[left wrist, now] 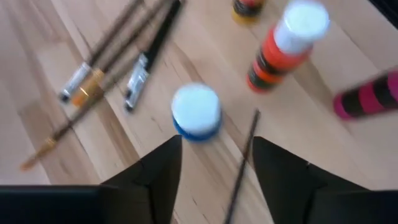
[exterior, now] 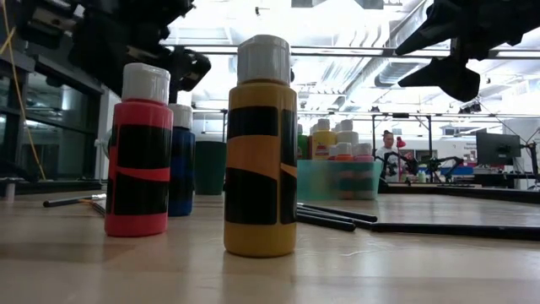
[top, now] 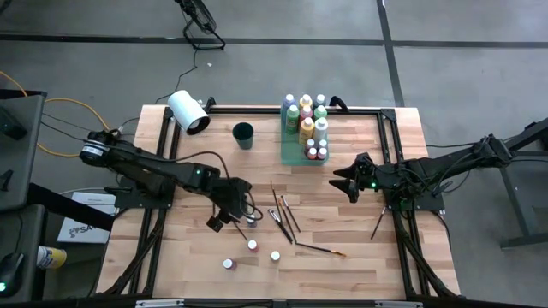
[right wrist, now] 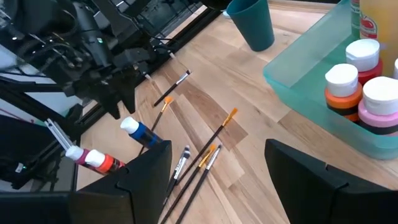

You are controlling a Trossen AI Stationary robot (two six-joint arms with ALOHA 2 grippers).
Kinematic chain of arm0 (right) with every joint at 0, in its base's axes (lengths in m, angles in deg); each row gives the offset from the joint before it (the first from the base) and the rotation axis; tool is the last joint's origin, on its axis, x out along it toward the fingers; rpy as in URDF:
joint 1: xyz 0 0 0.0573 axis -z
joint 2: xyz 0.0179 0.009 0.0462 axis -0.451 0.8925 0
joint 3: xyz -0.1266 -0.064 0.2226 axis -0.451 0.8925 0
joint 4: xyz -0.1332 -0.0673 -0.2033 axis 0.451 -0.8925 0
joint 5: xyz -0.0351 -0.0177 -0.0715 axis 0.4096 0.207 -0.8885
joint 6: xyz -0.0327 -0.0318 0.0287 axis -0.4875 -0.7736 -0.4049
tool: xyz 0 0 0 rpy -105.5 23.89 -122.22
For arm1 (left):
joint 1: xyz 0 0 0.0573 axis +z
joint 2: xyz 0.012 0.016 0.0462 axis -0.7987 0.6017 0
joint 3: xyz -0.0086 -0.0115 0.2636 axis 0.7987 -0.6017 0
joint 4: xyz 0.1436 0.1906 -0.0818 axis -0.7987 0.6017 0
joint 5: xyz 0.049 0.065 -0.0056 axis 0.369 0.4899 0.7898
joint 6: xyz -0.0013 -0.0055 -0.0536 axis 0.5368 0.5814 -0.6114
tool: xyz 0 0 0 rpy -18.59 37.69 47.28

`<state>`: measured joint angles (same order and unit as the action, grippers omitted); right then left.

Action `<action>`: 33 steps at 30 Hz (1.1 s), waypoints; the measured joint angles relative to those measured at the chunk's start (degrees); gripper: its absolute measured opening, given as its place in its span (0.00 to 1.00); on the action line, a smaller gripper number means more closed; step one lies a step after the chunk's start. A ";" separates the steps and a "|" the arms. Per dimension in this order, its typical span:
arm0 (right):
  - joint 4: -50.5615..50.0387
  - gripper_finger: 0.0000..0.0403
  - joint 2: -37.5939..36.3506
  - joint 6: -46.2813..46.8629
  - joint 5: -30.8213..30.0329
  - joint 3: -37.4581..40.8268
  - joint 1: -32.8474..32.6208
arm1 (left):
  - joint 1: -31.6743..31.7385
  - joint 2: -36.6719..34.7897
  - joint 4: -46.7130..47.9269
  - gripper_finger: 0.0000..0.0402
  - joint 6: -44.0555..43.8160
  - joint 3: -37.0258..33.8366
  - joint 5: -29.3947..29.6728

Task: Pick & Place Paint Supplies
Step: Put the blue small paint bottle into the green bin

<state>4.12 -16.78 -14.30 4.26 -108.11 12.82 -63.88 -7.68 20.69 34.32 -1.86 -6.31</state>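
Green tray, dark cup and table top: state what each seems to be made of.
Green tray: probably plastic, since its walls are translucent and smooth, with bottles showing through in the low view.
Dark teal cup: likely plastic, with an even matte surface; ceramic cannot be ruled out.
Table top: wood, pale planks with visible grain and seams, low sheen.

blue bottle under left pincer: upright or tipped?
Upright: the blue bottle shows its white cap from above, standing between the open left pincer fingers, apart.
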 joint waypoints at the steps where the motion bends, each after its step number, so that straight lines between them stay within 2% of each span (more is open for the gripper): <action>1: -0.18 0.62 0.02 0.13 0.00 0.00 0.01 | -0.02 0.00 -1.35 0.51 -0.04 0.00 0.33; 5: -0.32 0.62 0.01 0.17 0.00 0.00 0.00 | 0.00 0.01 -2.87 0.63 -0.04 0.02 0.52; 8: -0.33 0.62 0.00 0.17 0.00 0.00 -0.01 | -0.02 0.03 -3.45 0.67 -0.04 0.02 0.95; 17: -0.63 0.62 0.01 0.20 -0.20 0.00 0.00 | -0.02 4.47 -6.37 0.68 -0.09 0.06 1.12; 33: -0.81 0.62 0.02 0.41 -0.06 0.00 0.00 | -0.02 6.32 -8.88 0.68 -1.17 0.12 -0.68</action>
<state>3.31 -16.77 -13.88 4.20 -108.11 12.82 -63.91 -1.36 11.81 33.16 -1.73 -6.98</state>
